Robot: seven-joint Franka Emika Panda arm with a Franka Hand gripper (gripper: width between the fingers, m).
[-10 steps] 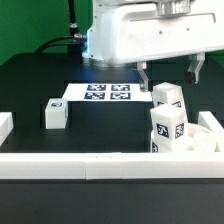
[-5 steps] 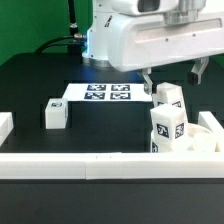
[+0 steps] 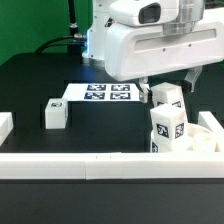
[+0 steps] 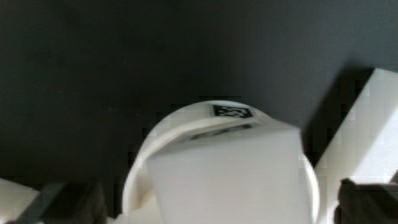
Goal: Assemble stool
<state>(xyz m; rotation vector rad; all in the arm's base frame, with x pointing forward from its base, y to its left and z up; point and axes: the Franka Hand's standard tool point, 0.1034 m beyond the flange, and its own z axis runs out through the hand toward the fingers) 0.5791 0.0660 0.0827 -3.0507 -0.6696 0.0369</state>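
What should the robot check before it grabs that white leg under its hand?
1. The gripper is open: ok, jaws wide apart.
2. The upright leg sits between the jaws: ok, one finger on each side.
3. That leg is centred: ok in the wrist view.
4. Fingers low enough to grip: cannot tell.
5. The second leg in front is clear of the fingers: cannot tell.
6. The third leg is out of the way: ok, far off at the exterior view's left.
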